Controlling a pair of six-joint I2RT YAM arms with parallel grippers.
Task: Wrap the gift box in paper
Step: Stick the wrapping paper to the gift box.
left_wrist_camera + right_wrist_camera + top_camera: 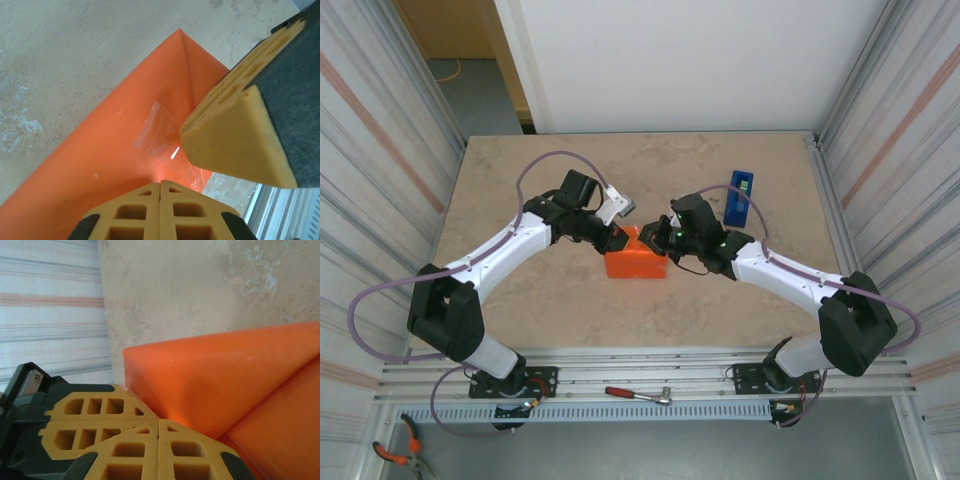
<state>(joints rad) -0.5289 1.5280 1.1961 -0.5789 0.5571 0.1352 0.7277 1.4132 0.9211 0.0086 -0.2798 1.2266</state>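
A sheet of bright orange thin paper (636, 265) sits folded into a squat, box-shaped parcel at the middle of the beige stone-patterned tabletop (520, 310). The gift box is hidden under it. The left hand (621, 241) and the right hand (654, 238) meet over the parcel's far edge, very near each other. Both are closed, each with its yellow ribbed fingers pressed flat together and nothing between them. In the left wrist view, the left hand's tips hang over a smooth orange face. A small piece of clear tape (159, 134) lies on the paper there, beside a triangular fold. A yellow finger (235, 135) of the right hand shows close by at the right. Whether either hand actually presses on the paper cannot be told. A blue upright tape dispenser (739, 198) stands on the tabletop to the far right of the parcel, apart from it. A red-handled tool (638, 394) lies on the metal rail between the arm bases. Orange-handled pliers (398, 455) lie at the near left corner.
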